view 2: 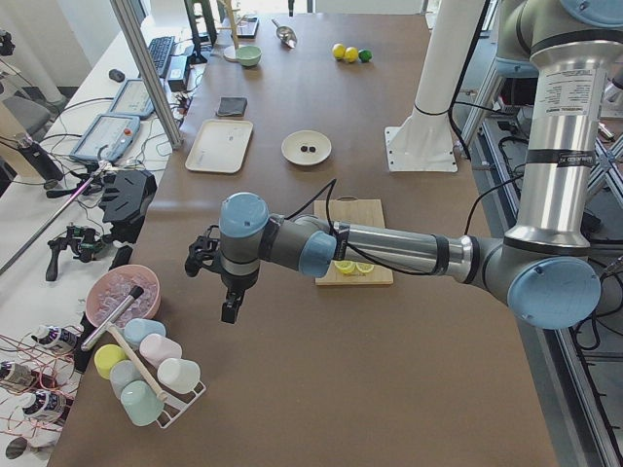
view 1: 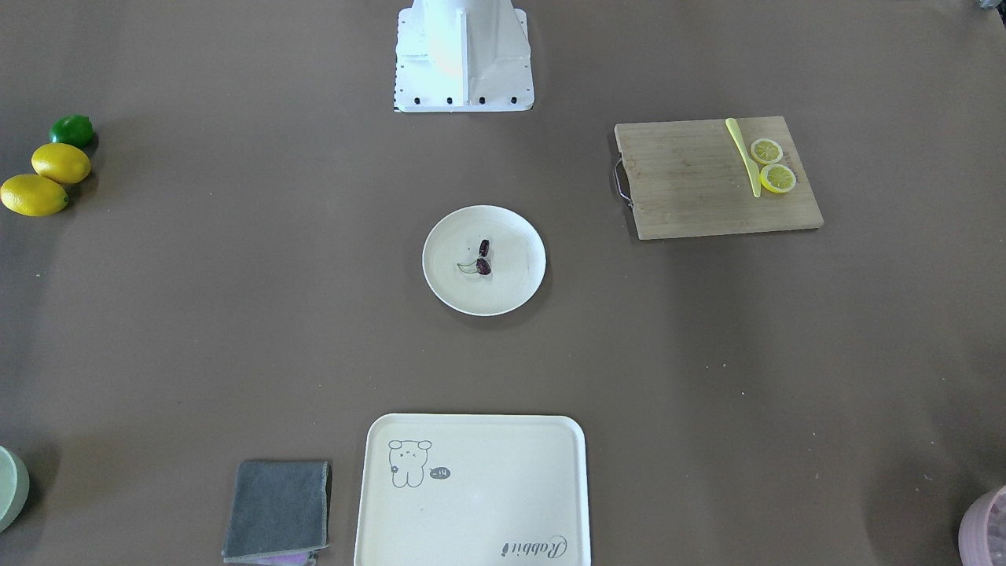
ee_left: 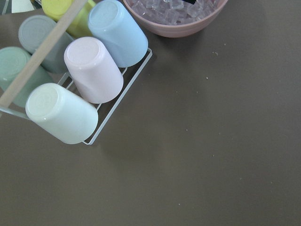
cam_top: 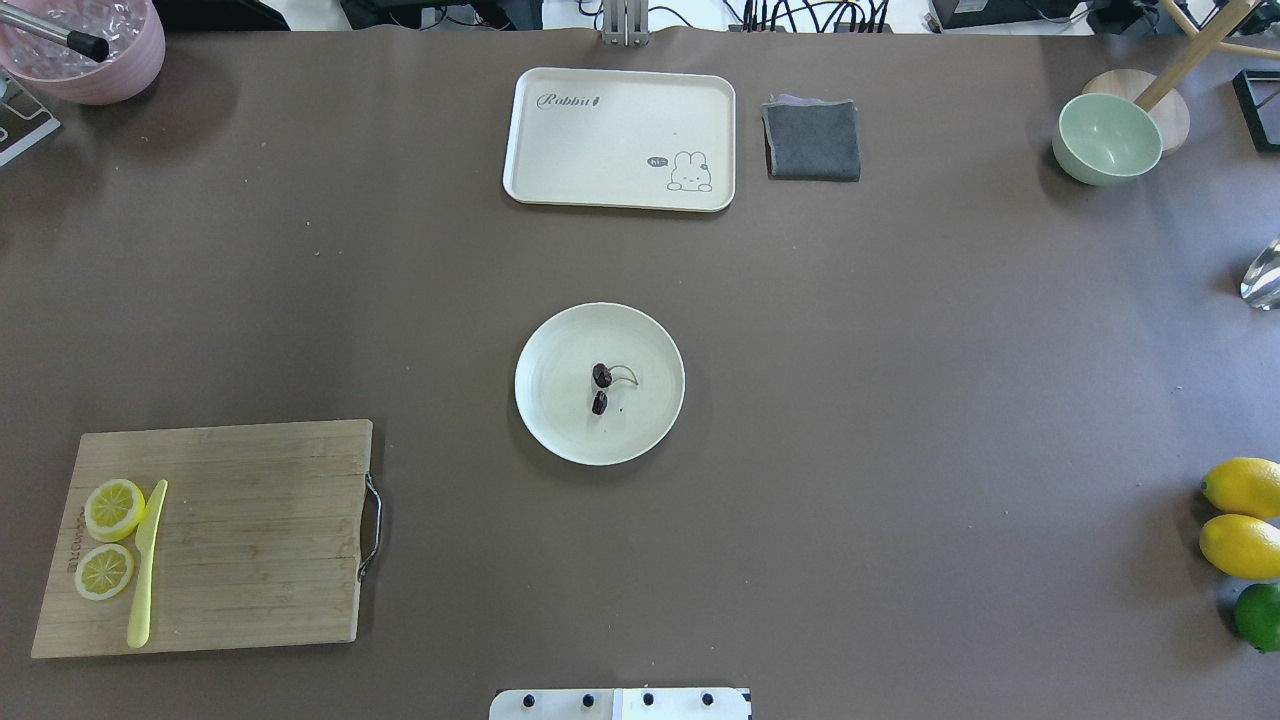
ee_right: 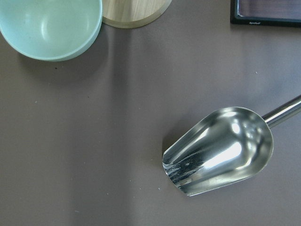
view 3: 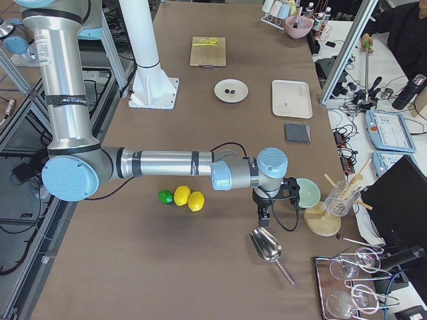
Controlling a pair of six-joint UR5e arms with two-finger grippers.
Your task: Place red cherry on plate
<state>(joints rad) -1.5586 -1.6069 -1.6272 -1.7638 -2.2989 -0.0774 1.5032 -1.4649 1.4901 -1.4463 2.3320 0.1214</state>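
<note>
The red cherry, a dark maroon pair on thin pale stems, lies inside the round cream plate at the table's middle; it also shows in the overhead view as the cherry on the plate. My left gripper hangs far off at the table's end, over bare table beside a cup rack. My right gripper hangs at the opposite end, above a metal scoop. Neither wrist view shows fingers, so I cannot tell whether either gripper is open or shut.
A cutting board holds two lemon slices and a yellow knife. A rabbit tray, grey cloth, green bowl, lemons, lime, ice bowl, cup rack and scoop ring the table.
</note>
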